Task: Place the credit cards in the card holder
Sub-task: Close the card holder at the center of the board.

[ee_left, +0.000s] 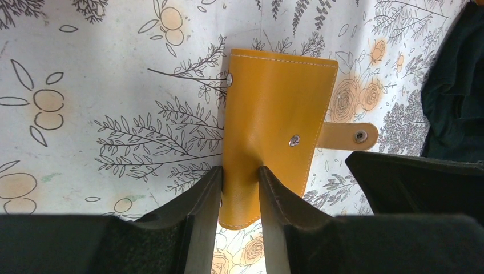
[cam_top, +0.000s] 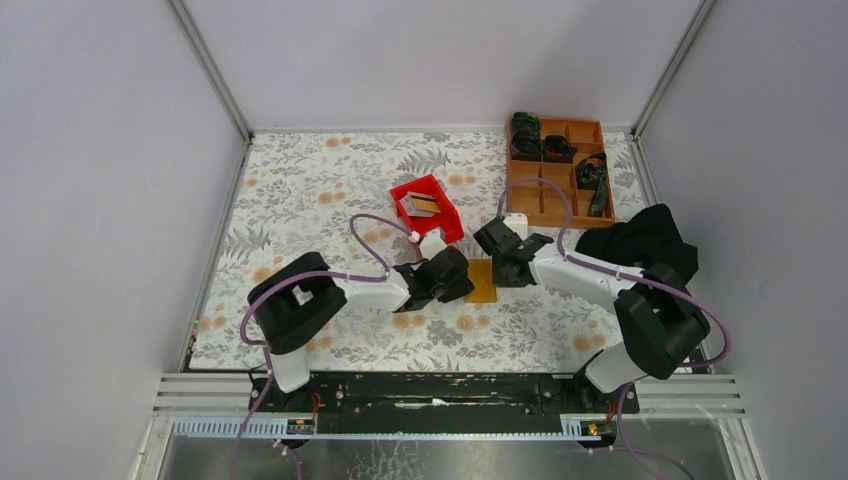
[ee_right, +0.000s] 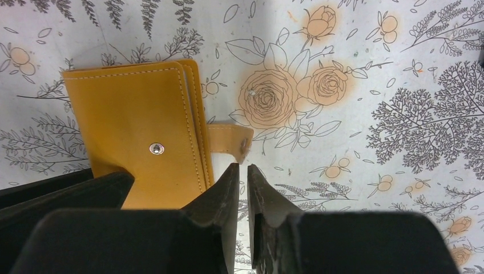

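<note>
Your left gripper [ee_left: 240, 180] pinches a pucker of the closed card holder [ee_left: 274, 103], which lies flat between the two grippers. Your right gripper [ee_right: 242, 171], nearly closed on nothing, sits just short of the loose strap tab [ee_right: 225, 140]. Opening the holder seems to be the step in hand, so next catch that tab and peel. Floral cloth [ee_right: 371, 114] lies beneath, with pale walls [cam_top: 100, 150] around.

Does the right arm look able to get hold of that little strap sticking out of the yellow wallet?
Probably yes. The right gripper hangs just short of the strap on the card holder, nothing between them. Its jaws are almost closed, so they would need to open first.
</note>
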